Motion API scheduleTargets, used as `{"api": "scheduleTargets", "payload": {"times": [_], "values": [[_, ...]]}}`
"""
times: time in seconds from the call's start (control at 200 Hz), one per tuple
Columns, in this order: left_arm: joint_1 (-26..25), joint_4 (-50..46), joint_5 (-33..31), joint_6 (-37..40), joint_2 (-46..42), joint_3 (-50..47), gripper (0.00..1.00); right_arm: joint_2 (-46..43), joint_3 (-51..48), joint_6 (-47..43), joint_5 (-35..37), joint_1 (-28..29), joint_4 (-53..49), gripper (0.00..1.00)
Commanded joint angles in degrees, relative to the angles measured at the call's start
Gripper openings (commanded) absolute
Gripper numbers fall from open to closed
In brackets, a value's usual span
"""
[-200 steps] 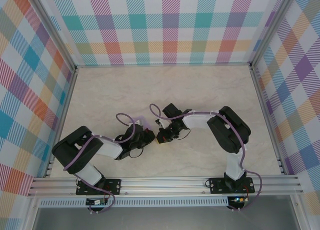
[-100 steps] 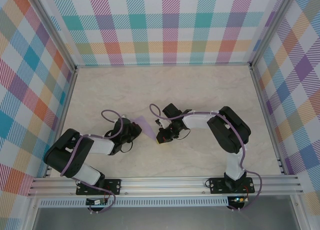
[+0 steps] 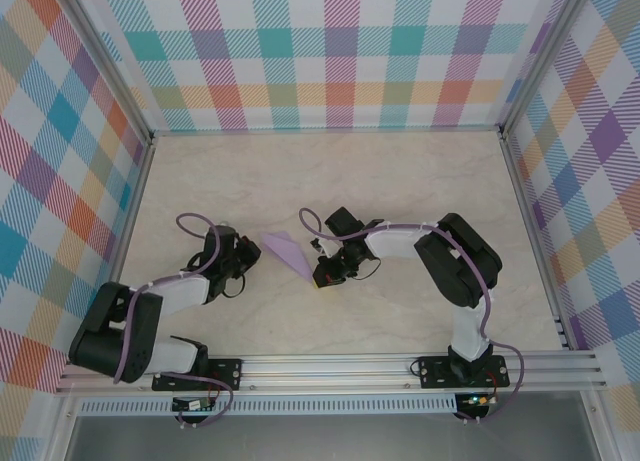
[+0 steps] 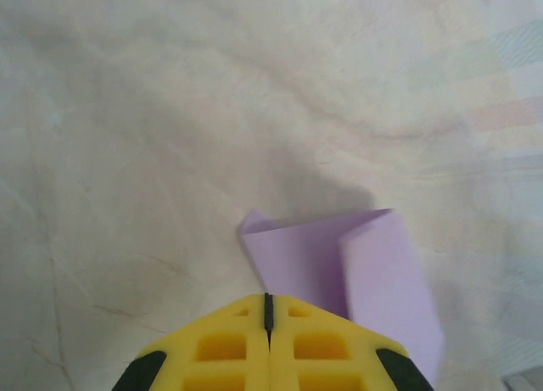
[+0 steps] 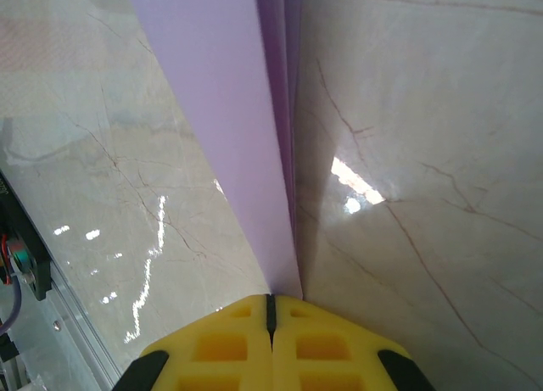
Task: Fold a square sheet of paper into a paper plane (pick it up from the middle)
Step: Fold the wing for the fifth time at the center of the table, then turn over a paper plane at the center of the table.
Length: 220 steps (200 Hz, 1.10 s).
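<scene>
A glossy marble bench [image 3: 400,181], walled in by plaid panels [image 3: 340,51], was seen from above. The folded sheet of paper [image 3: 285,250] (by now a narrow lavender wedge) was laid just toward 9 o'clock of the bench's middle, its point directed toward 4 o'clock. That point appeared to be pinched by the right hand [image 5: 271,303], its fingers pressed together on it. The left hand [image 4: 268,303], at 9 o'clock of the paper, was pressed together on nothing visible; whether the blunt end was touched could not be told. Creasing was judged to be the step in hand. It would be done best with the point anchored firmly and the closed left fingertips drawn along the fold, the edges kept aligned, since thin paper was expected to slide on so slick a surface.
</scene>
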Motion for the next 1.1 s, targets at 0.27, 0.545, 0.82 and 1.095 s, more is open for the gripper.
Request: {"api": "scheduleTargets", "payload": {"times": [0.27,0.545,0.82,1.095], "values": [[-1.7,-37.4,-5.0,3.4,-12.5,14.3,0.38,-9.5,2.0,6.1,6.8,0.0,-1.0,0.35],[-9.4,-47.9,-9.0,-1.0,-5.7,23.4,0.55,-19.1,-1.5,9.2,22.6,-1.5,-1.6,0.67],[-20.2,-51.1,-13.5,-8.9,6.4,32.1,0.72,-24.0,-7.1,11.4,25.5,-6.8,0.2,0.85],[-24.5,-57.4,-17.4,-11.4,20.1,43.6,0.77,-25.2,-9.4,11.5,28.5,-9.3,0.2,0.93]]}}
